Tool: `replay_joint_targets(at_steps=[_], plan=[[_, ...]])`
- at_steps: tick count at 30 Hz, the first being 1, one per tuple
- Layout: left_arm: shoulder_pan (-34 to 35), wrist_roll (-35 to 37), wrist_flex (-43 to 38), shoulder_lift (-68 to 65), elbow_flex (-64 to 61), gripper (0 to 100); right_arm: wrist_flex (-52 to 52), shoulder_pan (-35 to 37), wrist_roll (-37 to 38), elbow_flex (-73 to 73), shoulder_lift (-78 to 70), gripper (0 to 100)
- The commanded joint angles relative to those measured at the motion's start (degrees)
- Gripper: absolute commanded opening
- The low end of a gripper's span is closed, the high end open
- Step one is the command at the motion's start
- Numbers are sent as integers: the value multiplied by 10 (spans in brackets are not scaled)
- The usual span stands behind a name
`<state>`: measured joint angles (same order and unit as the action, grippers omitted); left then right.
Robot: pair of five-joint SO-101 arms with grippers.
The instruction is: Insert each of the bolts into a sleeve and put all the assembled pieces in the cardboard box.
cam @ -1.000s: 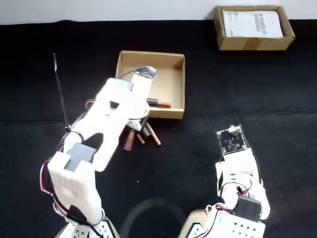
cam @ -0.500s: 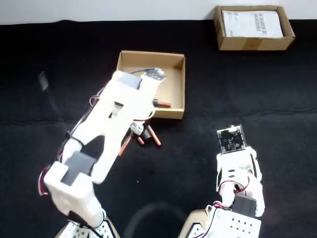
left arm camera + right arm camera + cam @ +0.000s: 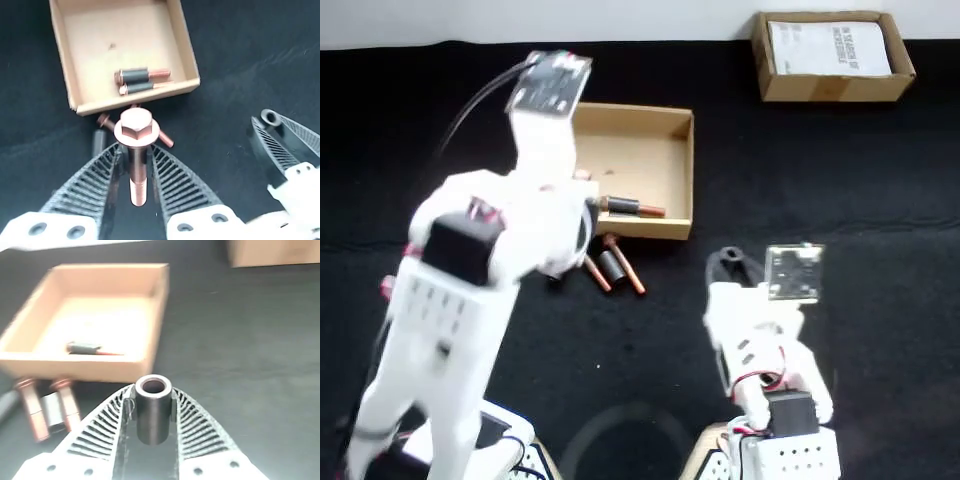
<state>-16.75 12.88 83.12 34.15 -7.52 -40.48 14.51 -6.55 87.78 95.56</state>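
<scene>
In the left wrist view my left gripper (image 3: pixel 135 152) is shut on a copper bolt (image 3: pixel 136 150), head up, held above the black table. My right gripper (image 3: pixel 152 395) is shut on a black sleeve (image 3: pixel 152 407) with its open bore facing the camera; it also appears in the high view (image 3: pixel 728 265) and at the edge of the left wrist view (image 3: pixel 280 145). The open cardboard box (image 3: pixel 680 170) holds two assembled pieces (image 3: pixel 142 76) (image 3: pixel 145 88). Just in front of the box lie two loose bolts (image 3: pixel 595 273) (image 3: pixel 626 267) and two loose sleeves (image 3: pixel 612 265).
A second cardboard box (image 3: pixel 832 88) with a printed sheet inside stands at the far right corner. The raised left arm (image 3: pixel 470 260) covers the table's left side in the high view. Black cloth lies bare between the loose parts and the right arm.
The left arm has risen from the loose parts by the box and now holds a bolt. The right arm has lifted and swung left toward the table's middle.
</scene>
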Motion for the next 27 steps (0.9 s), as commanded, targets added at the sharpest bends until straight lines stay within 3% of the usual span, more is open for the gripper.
replay_joint_targets(at_steps=[1, 5, 9, 13, 19, 27], plan=[[-5, 4, -33, 116, -142, 8, 11, 71, -10, -36, 8, 8], [-6, 4, -150, 233, -291, 8, 11, 139, -8, -34, 8, 8], [-10, 5, -336, 320, -412, 8, 10, 202, -8, -30, 8, 8], [-39, 5, -468, 352, -494, 8, 10, 218, -7, -29, 7, 8], [-110, 5, -537, 352, -517, 8, 10, 218, -7, -29, 7, 8], [-172, 5, -552, 352, -516, 9, 12, 218, -7, -29, 7, 8]])
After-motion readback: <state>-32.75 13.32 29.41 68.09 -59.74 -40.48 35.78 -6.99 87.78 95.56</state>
